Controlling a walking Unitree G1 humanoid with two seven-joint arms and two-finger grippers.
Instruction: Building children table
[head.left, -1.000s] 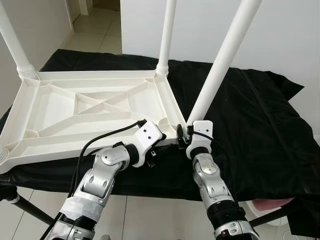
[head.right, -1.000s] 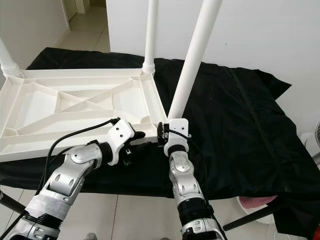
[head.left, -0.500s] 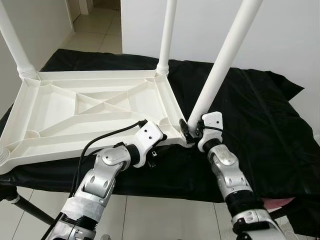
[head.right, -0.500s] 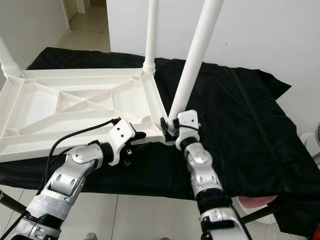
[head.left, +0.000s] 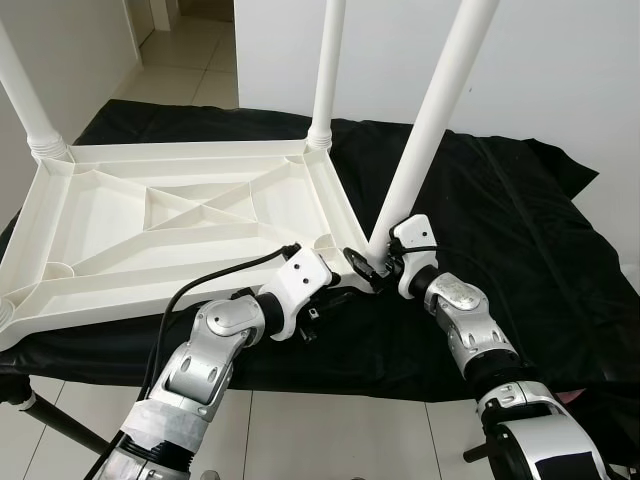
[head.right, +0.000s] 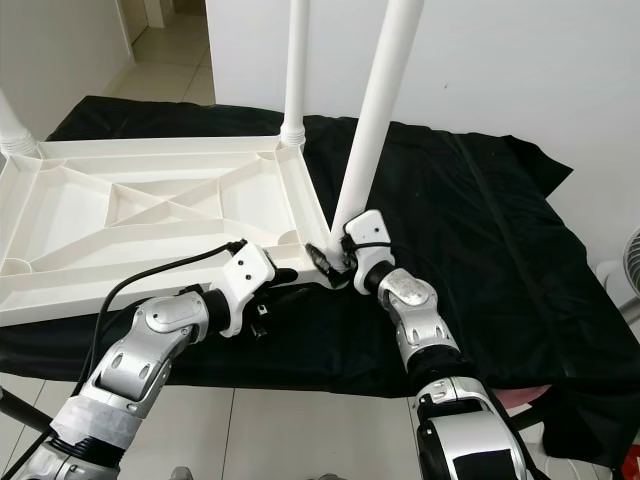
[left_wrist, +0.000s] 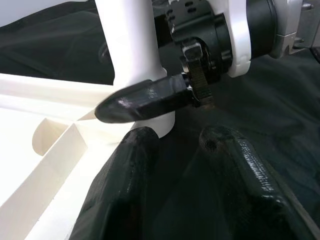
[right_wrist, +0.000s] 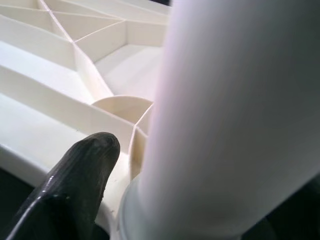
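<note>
Right claw (head.left: 372, 268) open around base of leaning white leg (head.left: 430, 115), at near corner of upturned white tabletop (head.left: 150, 225).
We see left claw (left_wrist: 180, 165) parted, empty, at same corner; tabletop lies on black-draped desk (head.left: 520, 260).

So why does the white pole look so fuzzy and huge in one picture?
Right wrist view: the table leg sits so close to the camera that it blurs, while the white tabletop ribs behind stay fairly sharp. Left wrist view: the near black fingers look soft. Eye views: evenly lit and sharp.
</note>
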